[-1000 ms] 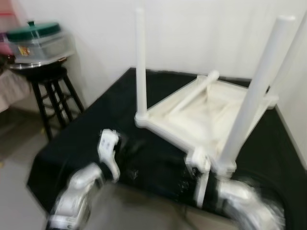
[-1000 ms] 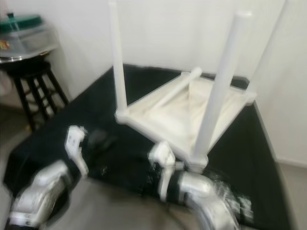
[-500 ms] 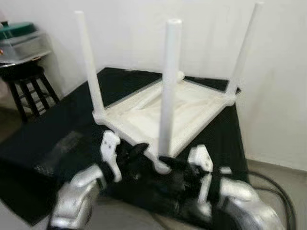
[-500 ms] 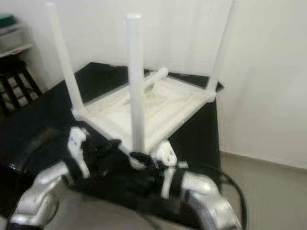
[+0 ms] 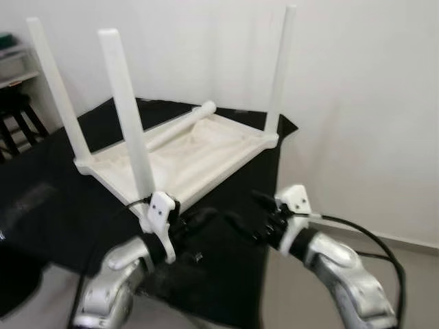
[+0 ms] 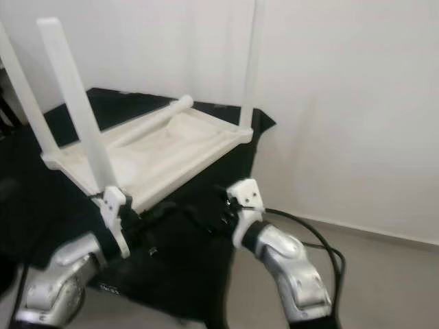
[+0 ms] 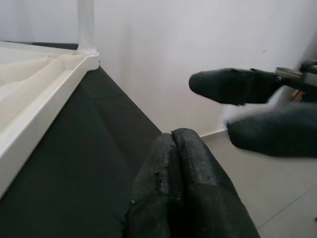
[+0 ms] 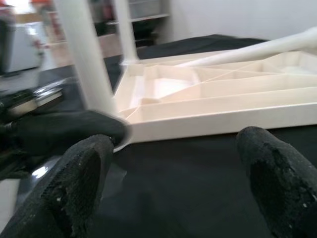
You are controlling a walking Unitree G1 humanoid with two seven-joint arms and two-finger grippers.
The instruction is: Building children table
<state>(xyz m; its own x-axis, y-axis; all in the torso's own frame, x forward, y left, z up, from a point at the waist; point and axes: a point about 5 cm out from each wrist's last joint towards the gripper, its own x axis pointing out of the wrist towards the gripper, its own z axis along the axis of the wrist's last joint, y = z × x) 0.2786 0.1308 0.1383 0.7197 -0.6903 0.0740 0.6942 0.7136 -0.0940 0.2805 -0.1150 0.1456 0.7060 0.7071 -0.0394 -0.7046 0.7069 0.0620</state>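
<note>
A white children's table (image 5: 188,154) lies upside down on a black cloth (image 5: 226,274). Three legs stand up from its corners: the near leg (image 5: 128,113), the left leg (image 5: 55,92) and the far leg (image 5: 280,68). A loose fourth leg (image 5: 175,127) lies across the underside. My left gripper (image 5: 211,219) is shut with nothing in it, low over the cloth just right of the near corner. My right gripper (image 5: 258,216) is open and faces it, close by at the cloth's right edge. In the right wrist view its fingers (image 8: 81,186) point at the table frame (image 8: 223,116).
A white wall (image 5: 357,103) rises right behind the table and to the right. Grey floor (image 5: 411,260) lies beyond the cloth's right edge. A black cable (image 5: 360,233) loops off my right arm. A black stool (image 5: 15,123) stands at the far left.
The camera has swung round to the right, so table and stool have slid left in the picture. Both grippers now sit right of the near corner.
</note>
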